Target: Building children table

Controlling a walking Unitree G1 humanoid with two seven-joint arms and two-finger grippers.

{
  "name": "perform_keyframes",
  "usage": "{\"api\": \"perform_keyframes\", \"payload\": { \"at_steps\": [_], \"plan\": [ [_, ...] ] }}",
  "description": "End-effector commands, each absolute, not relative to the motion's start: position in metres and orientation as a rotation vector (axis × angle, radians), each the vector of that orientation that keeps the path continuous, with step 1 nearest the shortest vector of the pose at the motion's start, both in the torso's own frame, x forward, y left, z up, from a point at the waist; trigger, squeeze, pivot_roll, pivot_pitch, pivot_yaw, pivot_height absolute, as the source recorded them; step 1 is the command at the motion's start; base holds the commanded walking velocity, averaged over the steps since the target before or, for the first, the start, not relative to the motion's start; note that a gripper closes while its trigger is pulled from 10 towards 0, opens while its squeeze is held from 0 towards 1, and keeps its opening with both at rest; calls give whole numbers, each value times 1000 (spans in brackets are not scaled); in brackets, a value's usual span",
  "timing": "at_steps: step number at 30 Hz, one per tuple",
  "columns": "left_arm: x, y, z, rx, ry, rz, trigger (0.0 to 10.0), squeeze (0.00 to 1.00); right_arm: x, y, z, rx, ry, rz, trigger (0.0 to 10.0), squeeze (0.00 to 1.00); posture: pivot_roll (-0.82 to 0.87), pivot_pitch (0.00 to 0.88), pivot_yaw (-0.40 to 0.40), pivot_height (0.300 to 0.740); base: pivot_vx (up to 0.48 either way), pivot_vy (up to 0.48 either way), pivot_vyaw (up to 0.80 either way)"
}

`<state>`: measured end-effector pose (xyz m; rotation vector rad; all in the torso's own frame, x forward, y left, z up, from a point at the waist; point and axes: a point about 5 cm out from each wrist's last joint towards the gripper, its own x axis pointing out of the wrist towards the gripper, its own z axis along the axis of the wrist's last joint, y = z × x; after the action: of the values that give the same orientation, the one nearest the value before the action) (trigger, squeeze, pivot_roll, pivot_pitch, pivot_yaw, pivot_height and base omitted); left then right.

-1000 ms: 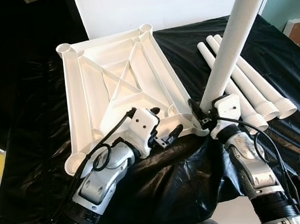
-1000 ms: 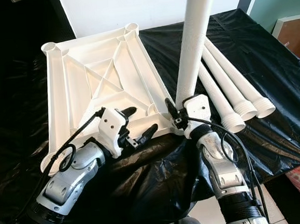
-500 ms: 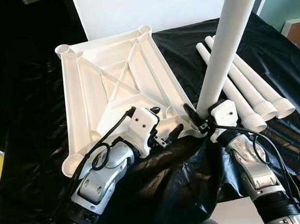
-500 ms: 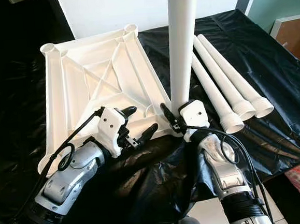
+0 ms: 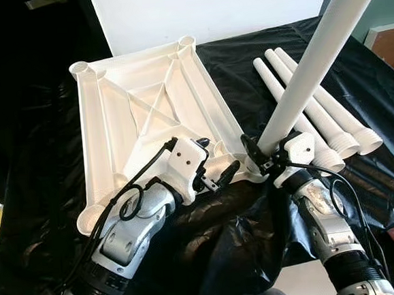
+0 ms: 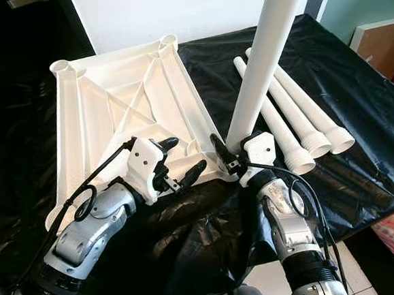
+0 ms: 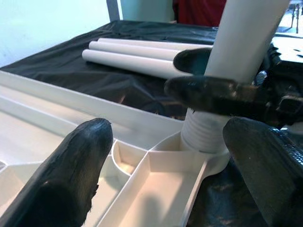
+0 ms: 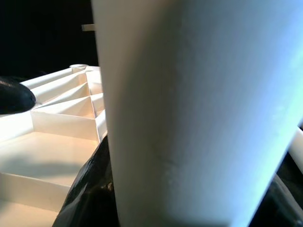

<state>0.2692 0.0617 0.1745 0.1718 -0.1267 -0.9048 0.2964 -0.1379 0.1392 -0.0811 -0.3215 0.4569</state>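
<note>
1 leg [image 5: 313,60] gripped by right hand [image 5: 266,157] at tabletop [image 5: 107,127] corner; left hand [image 5: 221,176] wide.

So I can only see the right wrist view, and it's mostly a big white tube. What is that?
Observer: It's a table leg, held by the right gripper near its bottom end.
Operator: Is it in the table yet?
Observer: Its threaded end sits in the corner socket of the upside-down tabletop, but the leg leans toward the robot's right.
Operator: Are there more legs?
Observer: Three more legs lie side by side on the black sheet.
Operator: What's the other arm doing?
Observer: The left gripper is open over the tabletop's near edge.
</note>
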Motion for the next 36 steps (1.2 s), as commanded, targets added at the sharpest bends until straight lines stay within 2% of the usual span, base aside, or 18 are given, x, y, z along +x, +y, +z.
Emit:
{"api": "perform_keyframes", "payload": {
  "at_steps": [1,8,17,20,31,33,36],
  "plan": [
    [262,58,174,196,-110,-1068,10000,0,296,-133,112,-82,-160,477,10000,0,11,136,27,740,0,0,0],
    [262,58,175,197,-114,-1066,10000,0,303,-130,106,-112,-43,487,10000,0,14,135,24,740,0,0,0],
    [261,58,176,195,-116,-1063,10000,0,308,-128,106,-90,2,480,10000,0,16,135,21,740,0,0,0],
    [261,58,176,196,-116,-1061,10000,0,309,-130,107,-94,-9,463,10000,0,18,136,20,740,0,0,0],
    [262,58,177,199,-120,-1058,10000,0,306,-143,105,81,-52,302,10000,0,16,136,20,740,0,0,0],
    [262,58,177,199,-120,-1058,10000,0,306,-144,105,90,-53,290,10000,0,15,135,20,740,0,0,0],
    [262,58,178,199,-121,-1062,10000,0,302,-138,110,5,-104,341,10000,0,12,136,23,740,0,0,0]
  ]
}}
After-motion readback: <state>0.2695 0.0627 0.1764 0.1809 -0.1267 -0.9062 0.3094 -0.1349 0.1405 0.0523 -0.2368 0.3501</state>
